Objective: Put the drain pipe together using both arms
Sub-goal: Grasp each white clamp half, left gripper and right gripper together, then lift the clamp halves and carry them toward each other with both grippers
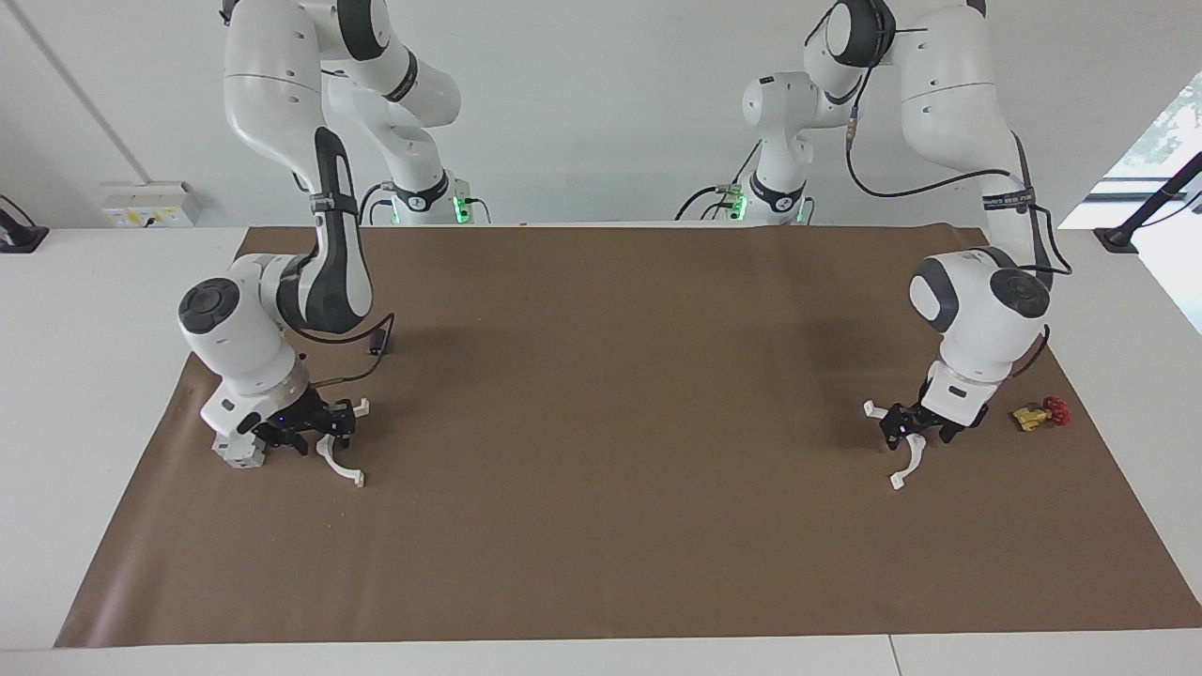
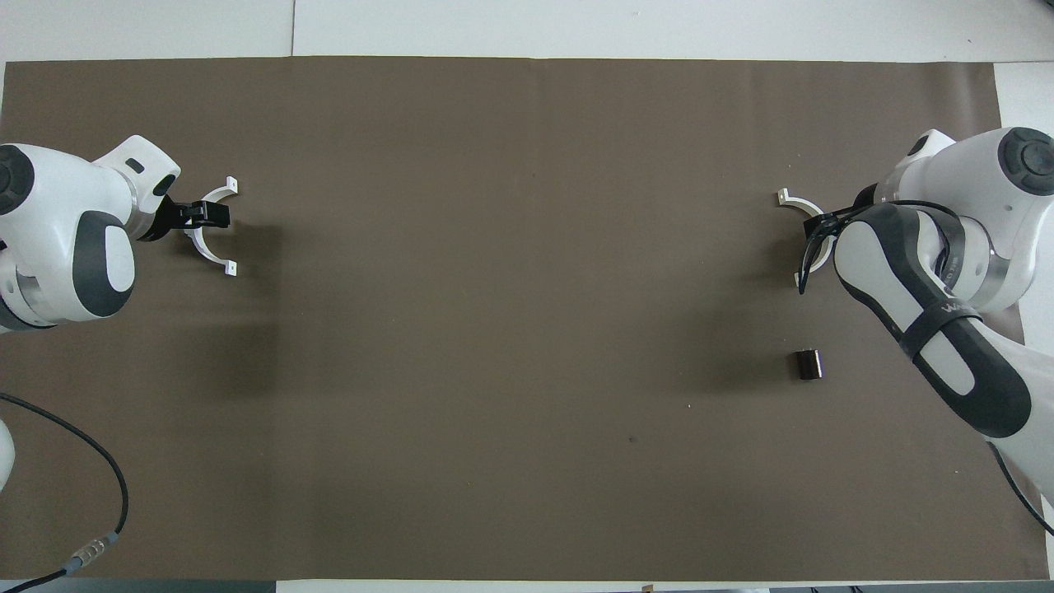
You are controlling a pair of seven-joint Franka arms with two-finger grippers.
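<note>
White jointed arms (image 1: 310, 113), dark bands, black cables

No readable text; white lettering on black strap (image 2: 940, 316) around right arm, illegible.

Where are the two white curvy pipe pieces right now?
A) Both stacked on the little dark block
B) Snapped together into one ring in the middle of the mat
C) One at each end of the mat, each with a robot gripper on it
C: the left gripper is on one arc at its end of the mat, the right gripper on the other arc at its end.
</note>
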